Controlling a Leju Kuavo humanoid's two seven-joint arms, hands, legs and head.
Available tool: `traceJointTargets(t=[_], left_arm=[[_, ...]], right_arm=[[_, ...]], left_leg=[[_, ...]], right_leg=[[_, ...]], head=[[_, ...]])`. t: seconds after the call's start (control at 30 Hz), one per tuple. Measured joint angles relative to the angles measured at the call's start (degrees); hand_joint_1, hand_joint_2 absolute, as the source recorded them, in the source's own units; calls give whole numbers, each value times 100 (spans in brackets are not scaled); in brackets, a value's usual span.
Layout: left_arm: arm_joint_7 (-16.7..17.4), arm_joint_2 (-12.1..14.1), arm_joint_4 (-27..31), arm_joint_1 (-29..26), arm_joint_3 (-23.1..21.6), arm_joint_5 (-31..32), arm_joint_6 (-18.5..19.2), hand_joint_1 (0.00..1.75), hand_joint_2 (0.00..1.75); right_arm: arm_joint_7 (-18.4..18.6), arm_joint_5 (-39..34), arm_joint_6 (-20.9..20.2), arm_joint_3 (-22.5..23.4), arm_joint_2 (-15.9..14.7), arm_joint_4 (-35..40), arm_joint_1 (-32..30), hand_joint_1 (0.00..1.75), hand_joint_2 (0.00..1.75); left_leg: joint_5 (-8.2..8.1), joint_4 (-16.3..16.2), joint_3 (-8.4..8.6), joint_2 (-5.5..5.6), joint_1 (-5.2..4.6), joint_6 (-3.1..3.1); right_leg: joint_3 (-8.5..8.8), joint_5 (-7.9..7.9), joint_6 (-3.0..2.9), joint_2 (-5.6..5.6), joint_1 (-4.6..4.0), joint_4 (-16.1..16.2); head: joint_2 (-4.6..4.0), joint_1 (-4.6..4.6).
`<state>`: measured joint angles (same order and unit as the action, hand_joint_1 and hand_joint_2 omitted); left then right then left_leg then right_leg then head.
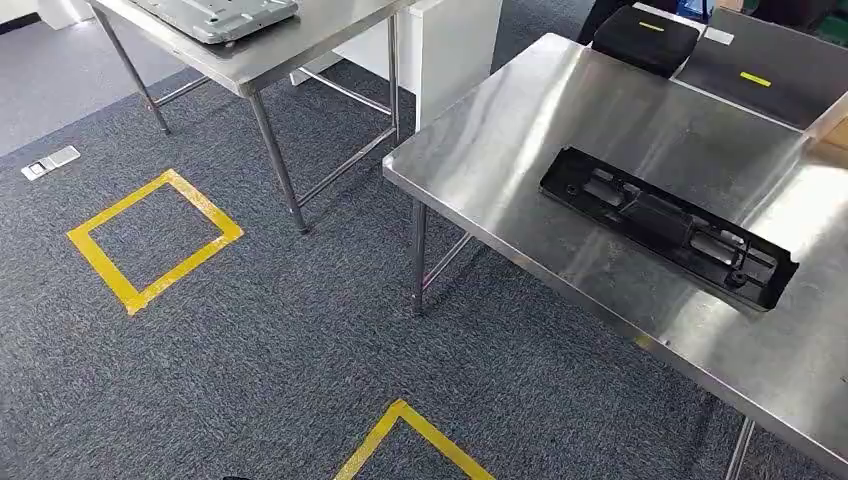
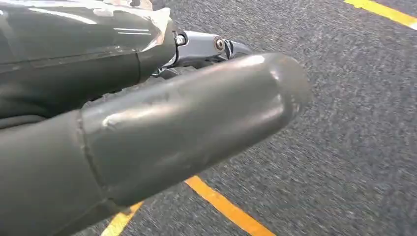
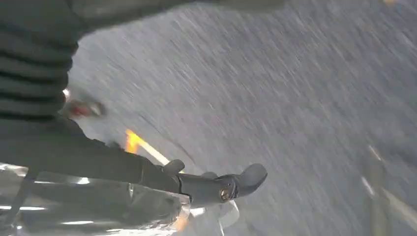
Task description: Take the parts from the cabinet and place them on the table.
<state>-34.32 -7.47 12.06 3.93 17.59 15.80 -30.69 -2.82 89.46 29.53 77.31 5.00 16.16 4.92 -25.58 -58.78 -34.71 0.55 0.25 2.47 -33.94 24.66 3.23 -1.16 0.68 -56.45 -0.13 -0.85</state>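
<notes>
A long black plastic part (image 1: pixel 668 226) with cut-outs lies flat on the steel table (image 1: pixel 520 140) at the right of the head view. My left hand (image 2: pixel 147 113) hangs above grey carpet; its thick grey thumb (image 2: pixel 206 118) sticks out and nothing is in its grasp. In the blurred right wrist view my right hand (image 3: pixel 147 182) also hangs over the carpet, its dark fingers (image 3: pixel 246 179) stretched out and holding nothing.
A second steel table (image 1: pixel 300 55) at the back left carries a grey metal plate (image 1: pixel 220 15). A black case (image 1: pixel 645 38) sits at the near table's far end. Yellow tape squares (image 1: pixel 100 255) mark the carpet; a small white plate (image 1: pixel 50 162) lies on the floor.
</notes>
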Motion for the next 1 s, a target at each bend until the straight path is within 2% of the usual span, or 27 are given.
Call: traceJointTargets(t=[0.1, 0.13, 0.2, 0.27, 0.3, 0.33, 0.37, 0.4, 0.43, 0.47, 0.5, 0.53, 0.57, 0.6, 0.63, 0.67, 0.73, 0.77, 0.8, 0.83, 0.87, 0.9, 0.93, 0.97, 1.0], left_arm=[[66, 46, -11, -4, 0, 72, 0, 0, 0], [92, 72, -13, -4, 0, 101, 0, 0, 0], [120, 105, -17, -4, -2, 118, 0, 0, 0], [125, 129, -17, -3, -4, 149, 0, 0, 0], [122, 131, -17, -3, -4, 153, 2, 0, 0], [120, 133, -17, -1, -7, 160, 2, 0, 0], [118, 146, -17, 1, -4, 160, 0, 0, 0], [118, 155, -17, 1, -4, 160, 2, 0, 0], [118, 157, -17, 1, -4, 160, 2, 0, 0], [118, 157, -17, 0, -4, 160, 2, 0, 0], [116, 155, -17, 0, -4, 160, 0, 0, 0], [116, 153, -17, 0, -4, 157, -2, 0, 0], [116, 153, -17, 0, -4, 149, -7, 0, 0], [114, 148, -17, 1, -4, 142, -11, 0, 0], [107, 149, -17, 2, -4, 133, -15, 0, 0], [92, 153, -17, -5, -4, 118, -26, 0, 0], [59, 149, -22, -18, -4, 105, -57, 0, 0], [46, 144, -22, -12, -2, 98, -63, 0, 0], [33, 144, -22, -9, -2, 98, -70, 0, 0], [28, 151, -22, -5, -2, 98, -76, 0, 0], [22, 151, -22, -8, -2, 98, -79, 0, 0], [20, 151, -26, -20, 0, 96, -81, 0, 0], [20, 146, -37, -43, 0, 96, -83, 0, 0], [20, 149, -44, -61, 0, 92, -85, 0, 0], [20, 151, -46, -73, 0, 90, -85, 0, 0]], right_arm=[[101, 2, -15, -149, 81, -129, 12, 0, 0], [101, 2, -15, -214, 129, -175, 16, 0, 0], [101, 2, 2, -289, 160, -219, 34, 0, 0], [101, -6, 17, -341, 188, -256, 36, 0, 0], [103, -13, 28, -341, 188, -265, 36, 0, 0], [103, -24, 35, -343, 186, -274, 40, 0, 0], [110, -31, 48, -343, 188, -280, 45, 0, 0], [121, -31, 50, -348, 188, -291, 51, 0, 0], [121, -31, 50, -352, 188, -300, 52, 0, 0], [121, -28, 50, -359, 190, -311, 48, 0, 0], [121, -26, 50, -372, 193, -322, 38, 0, 0], [121, -20, 50, -387, 190, -326, 32, 0, 0], [121, -11, 50, -405, 188, -328, 34, 0, 0], [121, -2, 50, -424, 182, -328, 42, 0, 0], [118, 0, 50, -446, 177, -328, 58, 0, 0], [118, 2, 50, -468, 188, -337, 80, 0, 0], [114, 4, 52, -496, 182, -341, 107, 0, 0], [114, 4, 52, -501, 175, -341, 99, 0, 0], [114, 4, 52, -507, 175, -344, 91, 0, 0], [114, 4, 52, -514, 179, -348, 88, 0, 0], [114, 4, 61, -525, 184, -350, 104, 0, 0], [116, 4, 63, -534, 184, -350, 100, 0, 0], [116, 4, 65, -542, 184, -352, 102, 0, 0], [116, 4, 66, -551, 184, -354, 98, 0, 0], [116, 4, 66, -564, 184, -357, 88, 0, 0]], left_leg=[[-4, -9, -6, 1, -6, 4], [-12, -21, -9, 4, -26, 27], [-12, -21, -9, 3, -39, 39], [-5, -18, 6, -6, -66, 71], [39, 55, 34, -39, -36, 124], [69, 106, 57, -95, -10, 170], [78, 115, 53, -132, -8, 194], [79, 115, 45, -183, -11, 203], [79, 113, 34, -234, -21, 203], [82, 110, 19, -288, -27, 200], [86, 108, 9, -349, -36, 192], [91, 104, 4, -405, -37, 185], [92, 101, 4, -468, -34, 174], [94, 97, 8, -525, -27, 150], [90, 74, 23, -568, -39, 110], [61, 59, 38, -622, -87, 63], [30, 56, 106, -751, -67, -33], [39, 68, 136, -825, -40, -72], [36, 66, 151, -897, -33, -112], [-23, -1, 124, -774, 18, -162], [-248, -206, 51, -435, 41, -209], [-504, -545, -68, -242, 53, -237], [-781, -1045, -264, -123, 54, -265], [-944, -1450, -424, -85, 54, -284], [-966, -1636, -493, -74, 54, -289]], right_leg=[[14, -5, 6, 1, 2, 6], [35, -17, 25, -1, 48, 11], [37, -22, 35, 0, 57, 11], [38, -43, 70, -29, 82, 38], [-7, -31, 93, -40, 72, 16], [-37, 63, 69, 19, 98, -141], [-176, 269, 13, 44, 80, -440], [-384, 523, -35, 45, 83, -911], [-590, 737, -58, 47, 85, -1381], [-743, 891, -54, 46, 74, -1776], [-754, 912, -19, 47, 70, -1890], [-612, 847, 14, 57, 70, -1702], [-323, 700, 57, 97, 70, -1251], [23, 540, 92, 193, 72, -692], [348, 440, 98, 470, 70, -181], [351, 413, 18, 750, 30, -81], [345, 367, -104, 577, 14, -76], [344, 359, -144, 508, -12, -78], [340, 325, -196, 428, 6, -55], [395, 288, -241, 354, 101, -46], [367, 258, -288, 283, 99, -47], [348, 232, -321, 228, 95, -54], [318, 220, -339, 146, 89, -56], [301, 205, -352, 52, 76, -59], [295, 204, -350, -33, 67, -60]], head=[[0, 0], [0, 2], [0, -2], [0, -2], [0, 0], [0, 2], [0, 26], [0, 42], [0, 35], [0, 42], [0, 35], [0, 35], [0, 40], [0, 39], [0, 42], [0, 42], [0, -2], [0, 11], [0, 13], [0, 9], [0, -24], [0, -22], [0, -17], [0, -26], [0, -17]])
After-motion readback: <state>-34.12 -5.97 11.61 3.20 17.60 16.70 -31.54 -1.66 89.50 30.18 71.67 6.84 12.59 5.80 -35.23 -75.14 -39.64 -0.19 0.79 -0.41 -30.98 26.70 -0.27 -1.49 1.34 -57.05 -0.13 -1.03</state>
